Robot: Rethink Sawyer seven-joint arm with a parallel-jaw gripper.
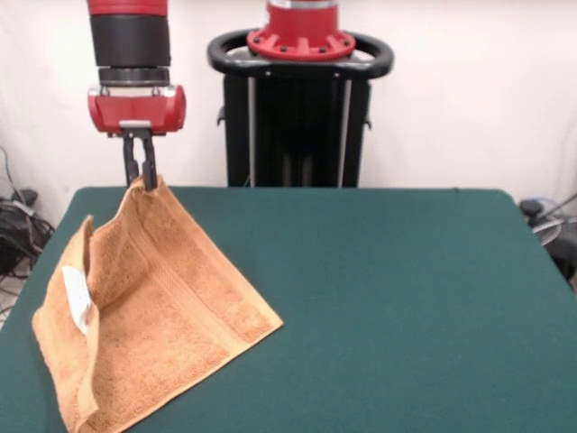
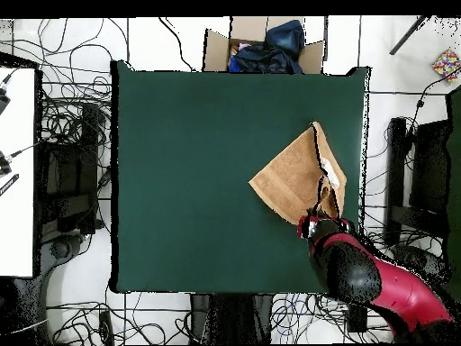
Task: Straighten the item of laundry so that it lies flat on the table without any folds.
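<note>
The item of laundry (image 1: 153,307) is an orange-tan towel at the left of the table (image 1: 388,298) in the front view. One corner is lifted off the surface, so the cloth hangs like a tent with a fold down its left side; a small white label (image 1: 77,298) shows there. My gripper (image 1: 140,180) is shut on that raised corner, straight above the towel's far edge. From overhead, the towel (image 2: 288,176) lies near the table's (image 2: 198,180) right edge, and the gripper (image 2: 312,223) is at its lower corner, mostly hidden by the arm.
Overhead, a cardboard box (image 2: 261,50) with dark cloth stands past the table's top edge. Cables cover the floor all round. A white desk (image 2: 16,171) is at the left and dark equipment (image 2: 419,180) at the right. Green surface spreads wide left of the towel.
</note>
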